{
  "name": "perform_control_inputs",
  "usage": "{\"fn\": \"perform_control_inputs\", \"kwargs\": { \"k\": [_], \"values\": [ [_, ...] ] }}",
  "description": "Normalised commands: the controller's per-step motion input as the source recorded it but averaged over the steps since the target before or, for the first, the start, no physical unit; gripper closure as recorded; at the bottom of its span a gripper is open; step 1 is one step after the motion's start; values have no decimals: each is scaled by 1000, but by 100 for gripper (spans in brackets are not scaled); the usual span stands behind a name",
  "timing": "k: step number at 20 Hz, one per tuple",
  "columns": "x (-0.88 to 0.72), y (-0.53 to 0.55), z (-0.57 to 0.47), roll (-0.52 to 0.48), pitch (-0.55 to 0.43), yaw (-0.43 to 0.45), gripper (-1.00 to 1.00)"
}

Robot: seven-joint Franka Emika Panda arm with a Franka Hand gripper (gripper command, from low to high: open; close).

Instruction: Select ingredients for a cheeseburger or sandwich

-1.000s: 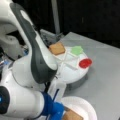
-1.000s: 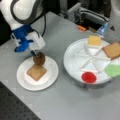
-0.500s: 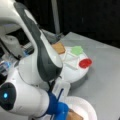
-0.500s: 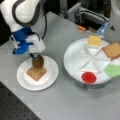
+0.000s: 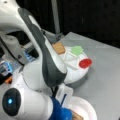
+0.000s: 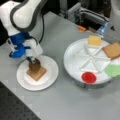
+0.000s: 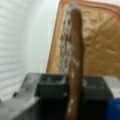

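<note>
Since 1 second ago the gripper point(image 6: 33, 60) has come lower over the small white plate point(image 6: 50, 75), bringing the brown patty point(image 6: 34, 65) down to the toast square point(image 6: 37, 73) lying there. No writing or label can be read anywhere. The arm point(image 6: 23, 18) bends down from a front view's top left, its blue wrist section just above the plate. In the wrist view the jaws pinch the patty point(image 7: 75, 62) on edge, upright, with the toast point(image 7: 100, 42) behind it. On the desk point(image 6: 62, 105), toward a front view's right, the divided white tray point(image 6: 75, 67) holds 4 pieces in separate compartments: a cheese square point(image 6: 94, 40), a second toast square point(image 6: 111, 50), a green leaf piece point(image 6: 113, 70) and a red disc point(image 6: 89, 77).
</note>
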Motion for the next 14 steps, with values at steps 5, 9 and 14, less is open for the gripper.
{"fn": "perform_control_inputs", "kwargs": {
  "k": [5,9,14],
  "values": [
    [290,-253,-26,100,56,248,100],
    [208,-151,2,121,77,221,100],
    [178,-122,20,131,76,223,100]
  ]
}}
